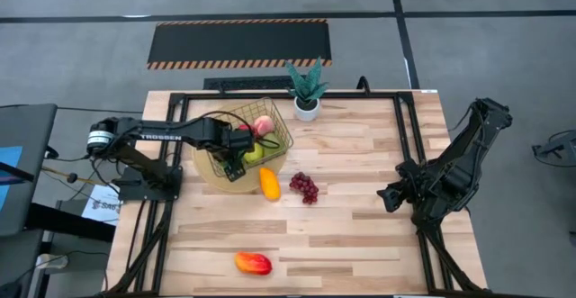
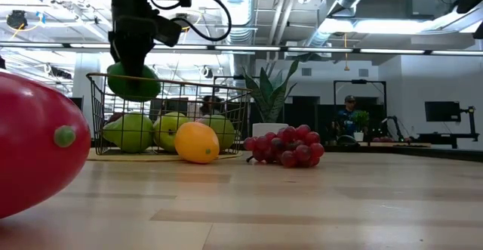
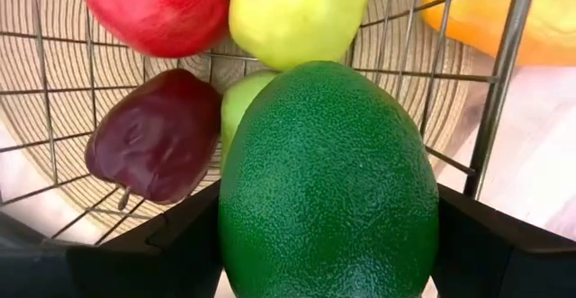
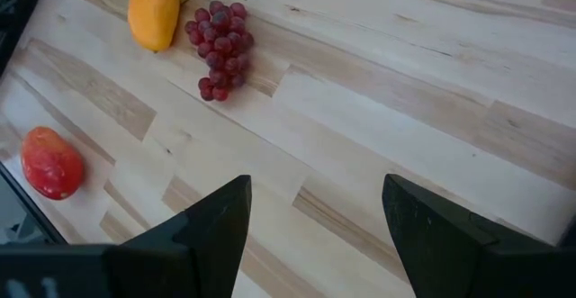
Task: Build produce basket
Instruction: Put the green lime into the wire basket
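- Gripping a green lime (image 3: pixel 328 185), the left claw (image 1: pixel 236 157) hangs over the basket (image 1: pixel 277 141), at the tabletop's (image 1: pixel 360 235) 10 o'clock.
- Right claw (image 4: pixel 315 217) gapes wide, empty, at 3 o'clock.
- Grapes (image 1: pixel 304 187) lie near center.

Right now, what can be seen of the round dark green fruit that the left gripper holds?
The round dark green fruit is egg-shaped, with a finely pebbled, slightly shiny skin that looks like plastic. It sits clamped between the two dark fingers of the left gripper, one on each side. It hangs above the gold wire-grid basket, at about rim height, over the fruits lying inside. Apart from the fingers, nothing visibly touches it.
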